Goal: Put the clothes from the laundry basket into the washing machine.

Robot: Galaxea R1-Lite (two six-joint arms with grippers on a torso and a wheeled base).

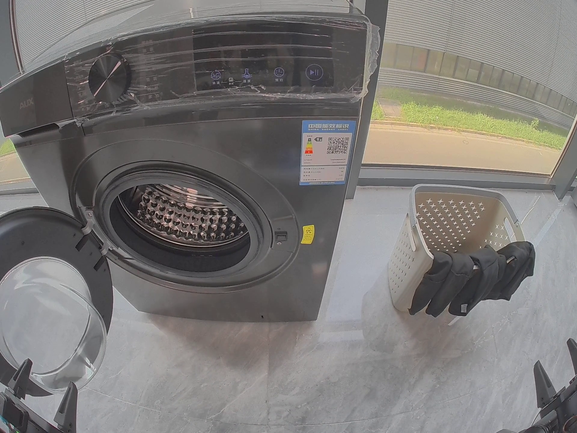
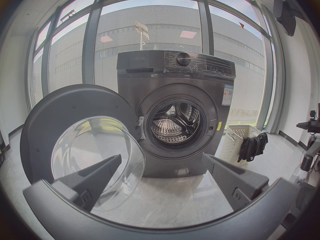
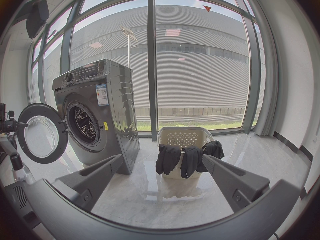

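Note:
A dark grey front-loading washing machine [image 1: 198, 151] stands on the floor with its round door [image 1: 48, 308] swung open to the left and its steel drum [image 1: 186, 211] showing nothing inside. To its right stands a white laundry basket [image 1: 463, 221] with black clothes [image 1: 475, 278] draped over its near rim. My left gripper [image 1: 43, 389] is open low at the left, near the door's glass. My right gripper [image 1: 556, 368] is open low at the right, short of the basket. In the left wrist view the left gripper [image 2: 161, 160] faces the drum [image 2: 175, 124]. In the right wrist view the right gripper [image 3: 161, 162] faces the clothes [image 3: 186, 155].
Tall windows [image 1: 475, 67] run behind the machine and basket. The pale marble floor [image 1: 312, 368] lies open between me, the machine and the basket. The open door juts into the space at the left.

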